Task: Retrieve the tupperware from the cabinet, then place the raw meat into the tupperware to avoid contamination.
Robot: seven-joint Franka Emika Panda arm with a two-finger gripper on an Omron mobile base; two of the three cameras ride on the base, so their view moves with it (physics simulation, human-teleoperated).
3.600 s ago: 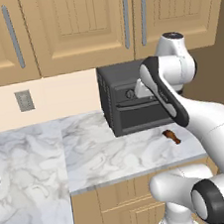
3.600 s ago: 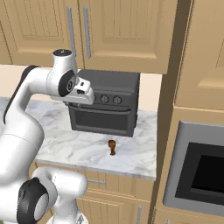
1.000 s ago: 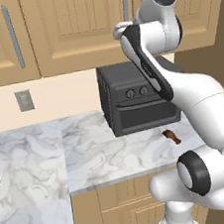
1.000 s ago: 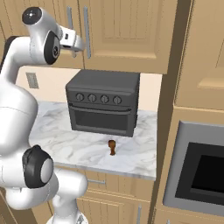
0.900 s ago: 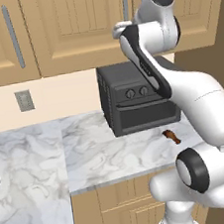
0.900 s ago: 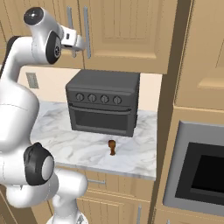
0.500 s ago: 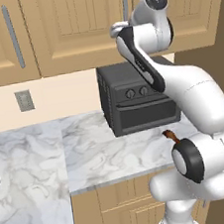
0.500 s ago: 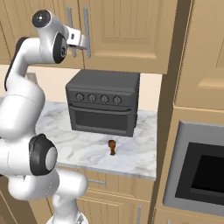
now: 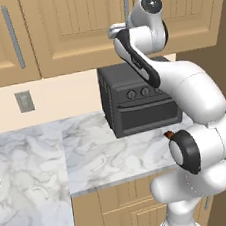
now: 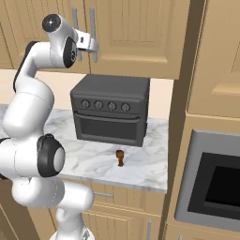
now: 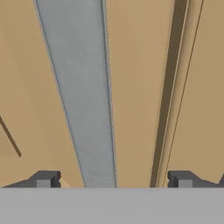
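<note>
Closed wall cabinet above the counter, raw meat lying on the marble.

I see the light tan cabinet [image 10: 136, 33] with panelled doors shut, its grey vertical bar handle [image 11: 83, 100] close up. The raw meat [image 10: 120, 158], small, reddish-brown, sits in front of the oven.

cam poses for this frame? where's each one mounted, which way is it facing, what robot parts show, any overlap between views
Left base view: behind the arm on its left, facing forward and down at the toaster oven and the cabinet; arm rises at lower right.
Right base view: behind on the right, same counter; arm at lower left, end effector open at a bar handle, the raw meat in front of the oven.
Hand view: on the hand, close against the cabinet door, bar handle between the fingertips.
Shared: both base views show oven, cabinet and arm; right base and hand views share the handle.
</note>
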